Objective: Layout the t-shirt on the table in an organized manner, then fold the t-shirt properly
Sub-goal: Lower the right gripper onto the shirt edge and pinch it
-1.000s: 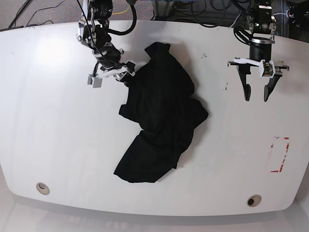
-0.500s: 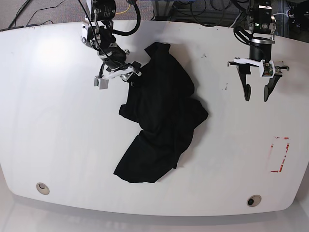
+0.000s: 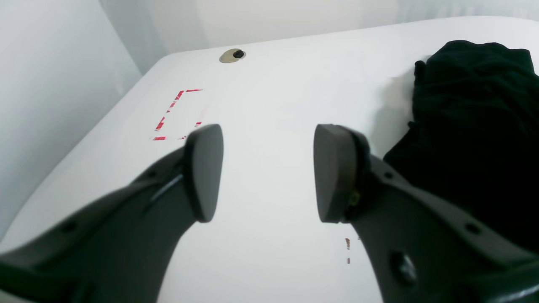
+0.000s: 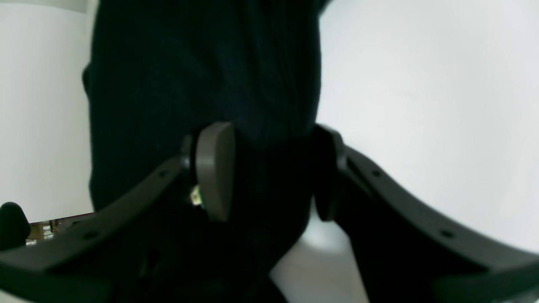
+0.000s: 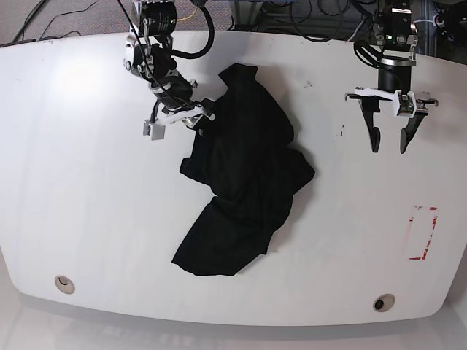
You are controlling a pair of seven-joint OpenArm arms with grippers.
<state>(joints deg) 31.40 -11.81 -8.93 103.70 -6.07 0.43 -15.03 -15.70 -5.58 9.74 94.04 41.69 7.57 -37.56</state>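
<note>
1. White table (image 5: 87, 204) w/ curved edges, seen from above; a black t-shirt (image 5: 244, 182) lies crumpled near its middle, running from the far edge toward the near edge.
2. Right gripper (image 5: 198, 119) sits at the shirt's far-left edge. Wrist view: jaws part-open w/ black cloth between the fingers (image 4: 214, 168); can't tell if they pinch it.
3. Left gripper (image 5: 388, 142) hangs over bare table near the far-right edge, well apart from the shirt, jaws spread, holding nothing.
4. Red tape outline (image 5: 423, 233) near the right edge; round holes (image 5: 383, 302) near both near corners.
</note>
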